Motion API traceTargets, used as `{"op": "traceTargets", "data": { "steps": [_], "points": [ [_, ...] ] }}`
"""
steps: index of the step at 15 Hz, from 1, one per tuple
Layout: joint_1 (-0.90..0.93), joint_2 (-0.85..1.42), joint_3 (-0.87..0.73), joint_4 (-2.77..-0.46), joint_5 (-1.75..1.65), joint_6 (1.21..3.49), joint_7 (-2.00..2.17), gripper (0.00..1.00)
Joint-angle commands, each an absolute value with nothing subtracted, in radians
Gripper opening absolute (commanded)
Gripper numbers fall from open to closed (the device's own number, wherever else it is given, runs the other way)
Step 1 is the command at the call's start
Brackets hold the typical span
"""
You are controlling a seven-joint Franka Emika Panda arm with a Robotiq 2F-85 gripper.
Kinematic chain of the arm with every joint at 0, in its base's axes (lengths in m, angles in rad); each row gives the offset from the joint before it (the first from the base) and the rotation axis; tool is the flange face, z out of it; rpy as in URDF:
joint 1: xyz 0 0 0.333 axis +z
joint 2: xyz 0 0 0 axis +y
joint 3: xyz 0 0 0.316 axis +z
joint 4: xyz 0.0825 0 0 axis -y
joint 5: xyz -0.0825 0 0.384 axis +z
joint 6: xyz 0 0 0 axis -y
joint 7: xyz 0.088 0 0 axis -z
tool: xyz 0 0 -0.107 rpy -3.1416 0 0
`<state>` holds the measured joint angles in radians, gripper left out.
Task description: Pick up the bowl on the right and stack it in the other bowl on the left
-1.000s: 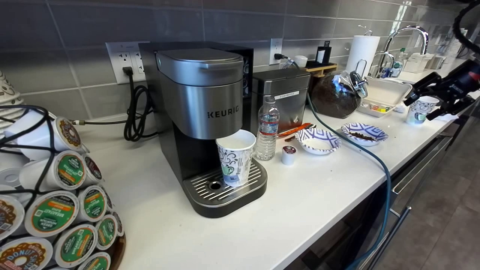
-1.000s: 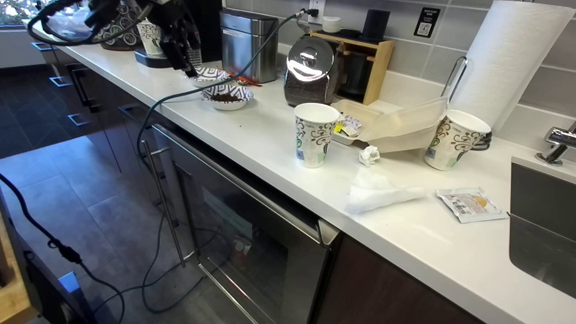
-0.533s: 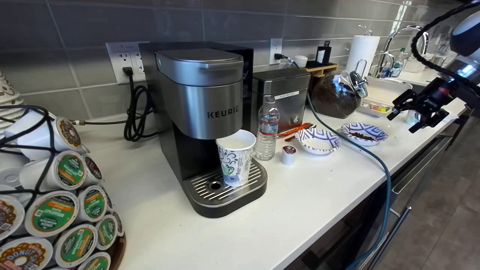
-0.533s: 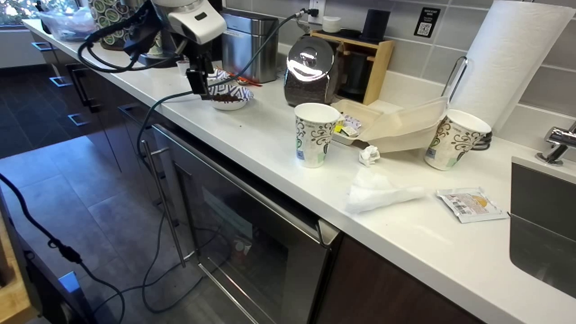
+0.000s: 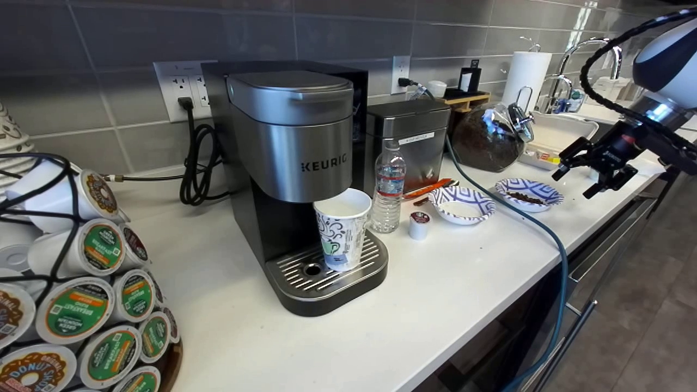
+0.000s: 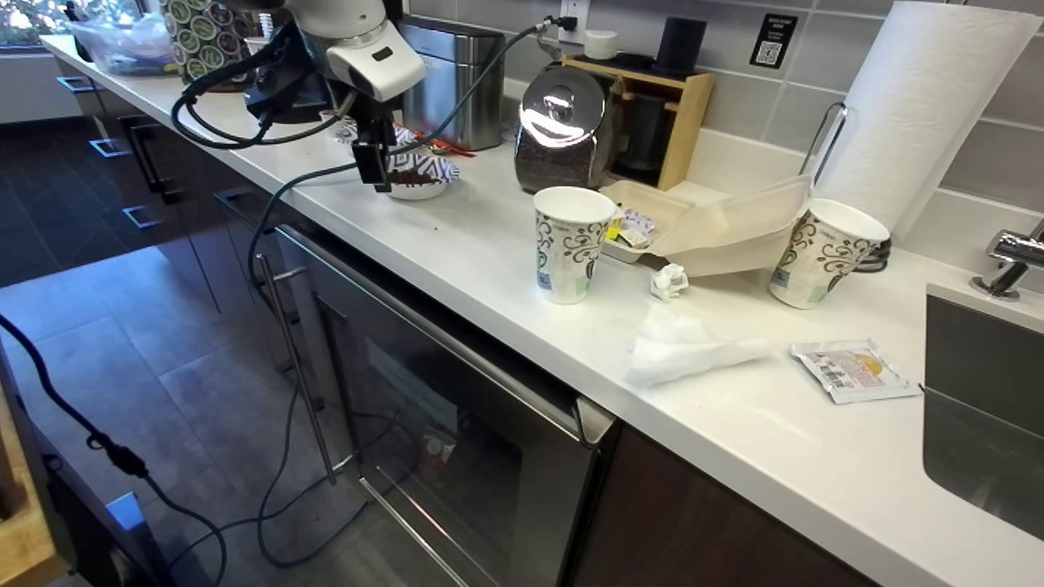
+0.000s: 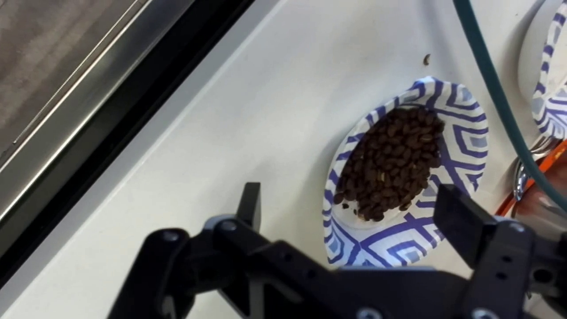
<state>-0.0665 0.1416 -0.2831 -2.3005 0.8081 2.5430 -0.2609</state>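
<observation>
Fingers (image 7: 250, 201) spread wide, nothing between them. Gripper (image 5: 574, 183) hangs above the counter (image 5: 435, 305), near the right bowl (image 7: 469, 133) but apart from it. Right bowl rests on the counter with dark beans (image 7: 390, 164) in it; left bowl (image 5: 463, 207) is near it, looks empty. Teal cable (image 7: 498, 97) passes between the two in the wrist view; can't tell its height there.

Step in hand: likely the approach for the pick. No lift, no stack yet. Next move: probably shift over the right bowl, come down, get one finger inside the rim, pinch lightly, lift level. Risks: beans spill on a tilt, thin wall buckles, carry snags the cable.
</observation>
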Motion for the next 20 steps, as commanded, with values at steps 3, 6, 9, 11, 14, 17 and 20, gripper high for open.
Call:
{"op": "traceTargets", "data": {
  "steps": [3,6,9,11,14,17,20],
  "points": [
    [-0.158,0.203,-0.175,-2.259,0.888,2.547,-0.325,1.0],
    [-0.184,0.208,-0.161,-2.249,0.894,2.545,-0.321,1.0],
    [-0.197,0.219,-0.15,-2.235,0.892,2.545,-0.318,1.0],
    [-0.204,0.229,-0.141,-2.225,0.899,2.544,-0.323,1.0],
    [-0.206,0.258,-0.129,-2.206,0.904,2.561,-0.324,1.0],
    [-0.213,0.286,-0.115,-2.184,0.921,2.571,-0.339,0.74],
    [-0.217,0.307,-0.106,-2.169,0.915,2.585,-0.338,0.62]
  ]
}}
